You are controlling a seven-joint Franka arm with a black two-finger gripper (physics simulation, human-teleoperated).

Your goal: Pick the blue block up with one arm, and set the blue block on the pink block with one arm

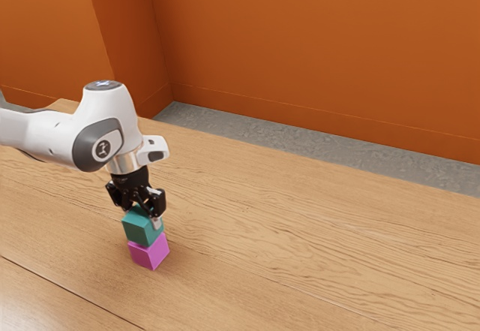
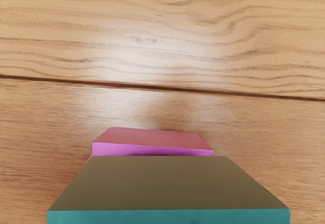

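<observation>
Right, the blue block (image 1: 142, 228), more teal than blue to my eye, is sitting in the lower left of the exterior frame, directly over the pink block (image 1: 149, 253). The two look stacked, edges roughly lined up, the pink one peeking out a little beyond the blue block's far edge in the wrist view. From here I can't quite swear the blue block's full weight is down; no gap shows, though. The gripper (image 1: 142, 205) comes straight down on it, black fingers pinched narrow against the block's upper sides, holding it. So the pick-up is done, I'd say, and the placing all but done. What's left is letting go and lifting clear. Around them, bare wooden table (image 1: 315, 226), the white arm (image 1: 67, 136) reaching in from the left edge, orange wall (image 1: 315, 38) behind.
</observation>
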